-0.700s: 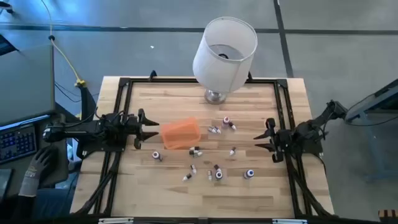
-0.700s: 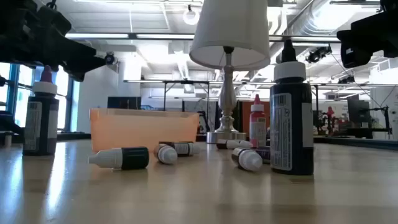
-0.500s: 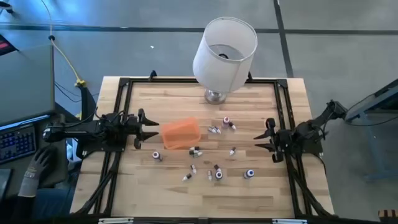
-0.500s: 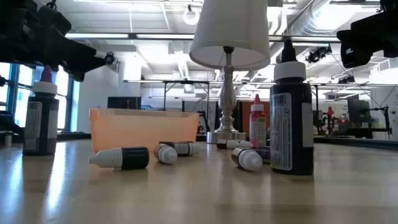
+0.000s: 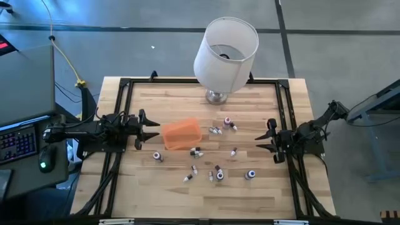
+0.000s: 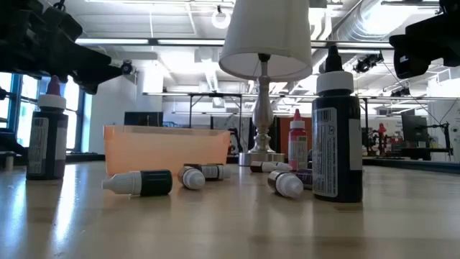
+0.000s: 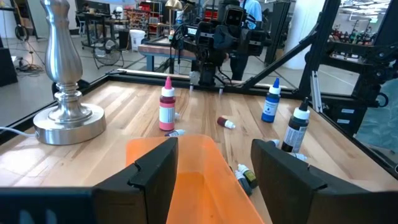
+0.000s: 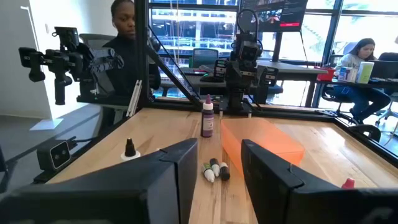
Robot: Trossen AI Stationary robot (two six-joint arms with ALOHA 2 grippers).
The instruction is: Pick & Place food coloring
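Several tiny food coloring bottles are scattered over the wooden table's middle and near part, some upright on their bases, some lying on their sides. In the low view one dark upright bottle stands close, and others lie flat. The orange tray sits left of centre. My left gripper hovers open just left of the tray, whose orange wall shows between its fingers. My right gripper hovers open at the table's right side, facing the bottles and the tray.
A big white-shaded lamp stands on its metal base at the table's far middle. A black frame runs round the table's edges. People show in the room beyond the table. Bare wood lies along the near edge.
Both arms and all the bottles have kept still. A person's gloved hand at the desk left of the table has drawn out of view.
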